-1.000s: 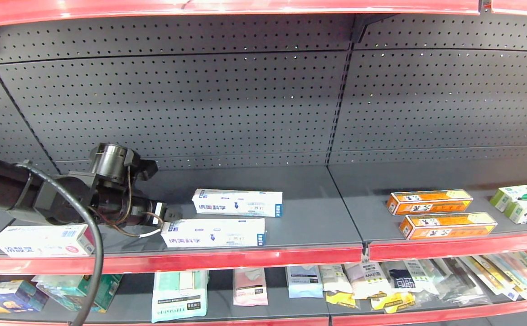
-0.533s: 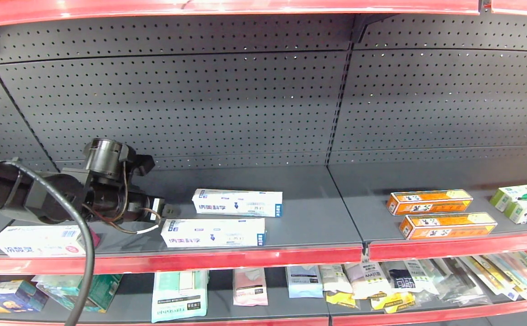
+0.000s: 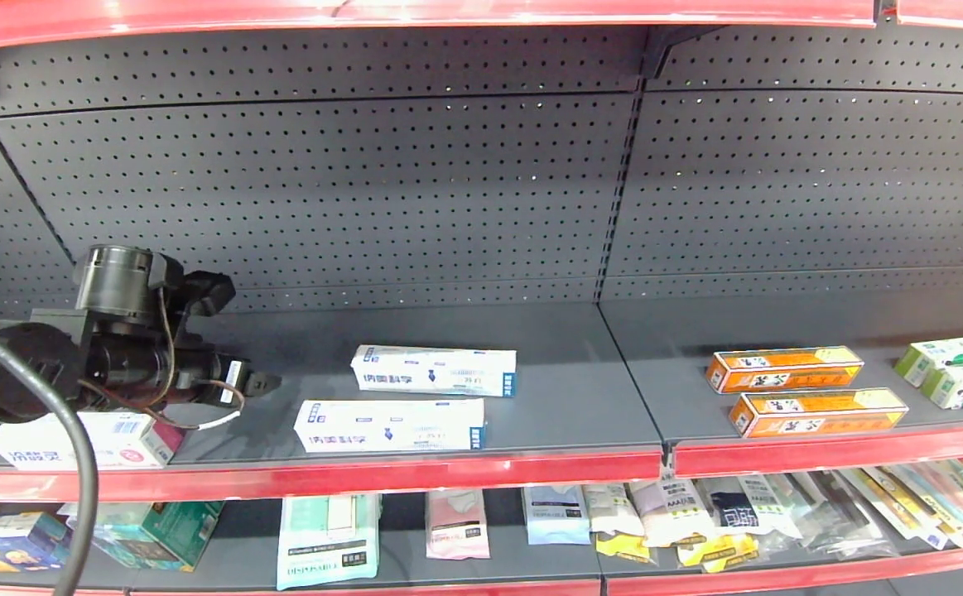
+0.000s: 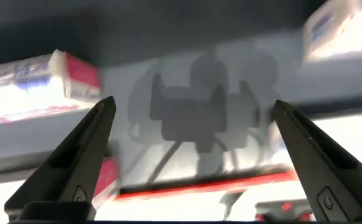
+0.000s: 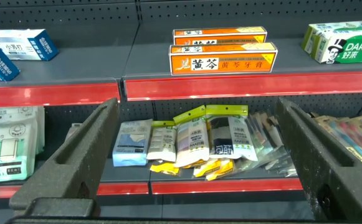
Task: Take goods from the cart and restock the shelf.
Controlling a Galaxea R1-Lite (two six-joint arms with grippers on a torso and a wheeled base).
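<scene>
Two white-and-blue boxes lie on the grey shelf [image 3: 564, 397]: one at the front [image 3: 390, 425] and one behind it [image 3: 434, 369]. My left gripper [image 3: 259, 383] hovers over the shelf a short way left of the front box, apart from it. In the left wrist view this gripper [image 4: 194, 106] is open with nothing between its fingers, and the white-and-blue box [image 4: 349, 28] shows off to one side. My right gripper [image 5: 199, 106] is open and holds nothing, facing the shelf front from a distance.
A white-and-pink box [image 3: 84, 439] lies at the shelf's front left, under my left arm. Two orange boxes [image 3: 820, 411] and green boxes [image 3: 957, 368] lie on the right bay. Packets and pouches fill the lower shelf. Bare shelf lies between the bays.
My left arm has drawn back to the left, away from the front white-and-blue box. That box stays where it was on the shelf.
</scene>
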